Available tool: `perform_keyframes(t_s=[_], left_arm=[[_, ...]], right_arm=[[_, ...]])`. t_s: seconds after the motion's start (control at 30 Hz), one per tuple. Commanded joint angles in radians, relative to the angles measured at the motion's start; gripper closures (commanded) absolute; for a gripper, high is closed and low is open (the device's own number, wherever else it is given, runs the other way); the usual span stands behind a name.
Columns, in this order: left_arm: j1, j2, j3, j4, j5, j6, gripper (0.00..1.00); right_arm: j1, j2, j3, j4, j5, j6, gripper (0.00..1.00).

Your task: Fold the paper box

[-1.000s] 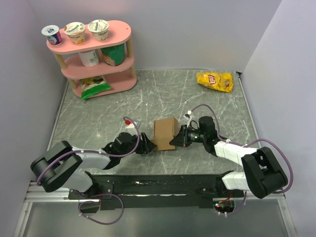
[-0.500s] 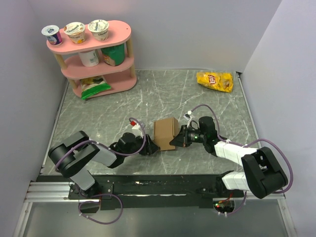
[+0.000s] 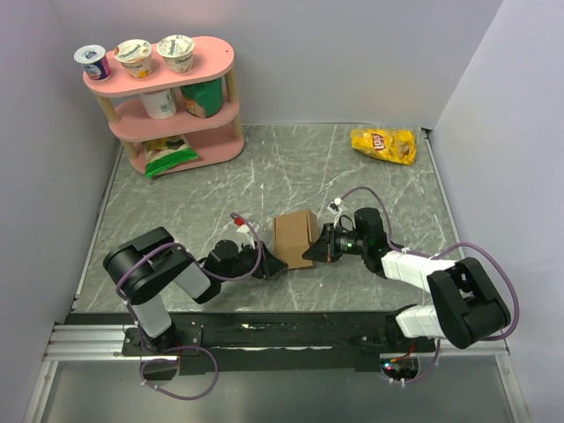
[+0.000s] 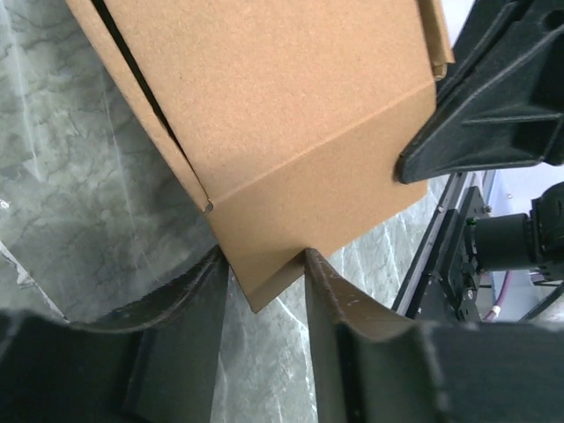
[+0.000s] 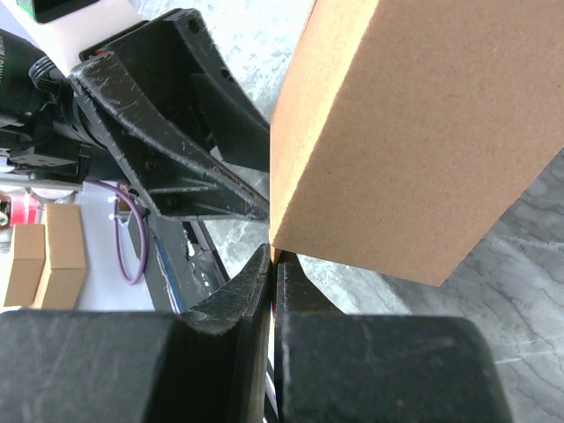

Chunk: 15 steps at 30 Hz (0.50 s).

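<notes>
The box [image 3: 295, 233] — plain brown cardboard, folded up squarish, a dark slit where one flap laps its side — stands mid-bench [image 3: 264, 167], the left hand [image 3: 278, 264] straddling its near corner, pinching or not I cannot tell, the right hand [image 3: 309, 253] pressed together at its lower edge.

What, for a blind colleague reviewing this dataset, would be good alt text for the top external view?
A small brown paper box sits mid-table, with the left end effector at its near-left corner and the right end effector at its near-right edge. A pink shelf of cups stands far left; a yellow chip bag lies far right.
</notes>
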Motion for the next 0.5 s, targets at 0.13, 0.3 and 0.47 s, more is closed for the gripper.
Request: perform_keyframes(t_s=[0.13, 0.3, 0.47], left_arm=[[-0.009, 0.011, -0.053, 0.320, 0.058, -0.074, 0.69], [-0.009, 0.002, -0.052, 0.285, 0.077, -0.070, 0.49], [0.005, -0.139, -0.110, 0.176, 0.014, -0.017, 0.06]], right_arm=[[0.001, -0.015, -0.007, 0.000, -0.009, -0.025, 0.99], [0.001, -0.029, 0.001, -0.005, -0.021, 0.003, 0.99], [0.000, -0.092, 0.033, -0.111, -0.004, 0.043, 1.00]])
